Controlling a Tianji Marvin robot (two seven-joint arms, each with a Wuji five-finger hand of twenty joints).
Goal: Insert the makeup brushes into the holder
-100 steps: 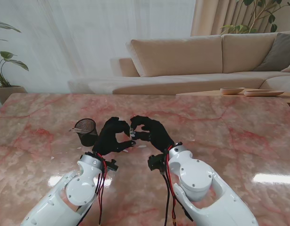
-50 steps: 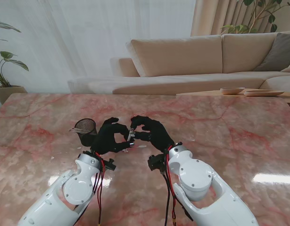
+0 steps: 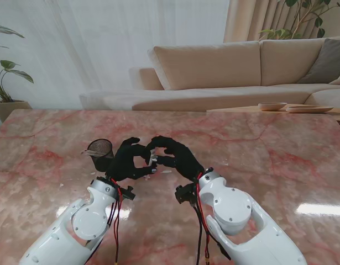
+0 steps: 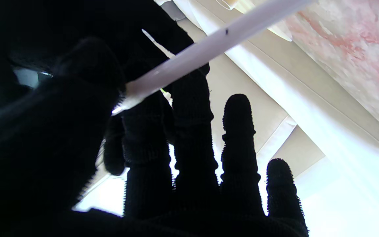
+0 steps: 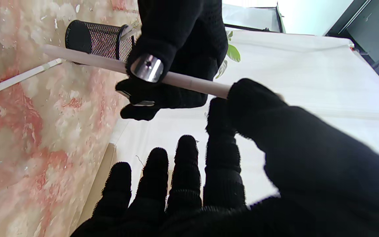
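Note:
A pale makeup brush (image 3: 153,159) is held up between my two black-gloved hands near the middle of the table. My left hand (image 3: 128,160) is shut on it; in the right wrist view its fingers wrap the handle (image 5: 192,84) around the middle. My right hand (image 3: 175,155) pinches the same handle's end between thumb and forefinger. The left wrist view shows the handle (image 4: 209,46) crossing above my left hand's fingers (image 4: 239,131). The black mesh holder (image 3: 102,155) stands just left of my left hand, upright, with a brush tip (image 3: 92,151) poking over its rim.
A second white brush (image 5: 21,77) lies flat on the pink marble table (image 3: 269,160) close to the holder (image 5: 94,39). A beige sofa (image 3: 214,72) sits beyond the far table edge. A plant (image 3: 4,72) stands at the far left.
My right hand has stayed about where it was. The brush between the hands has tilted a little. The holder has not moved.

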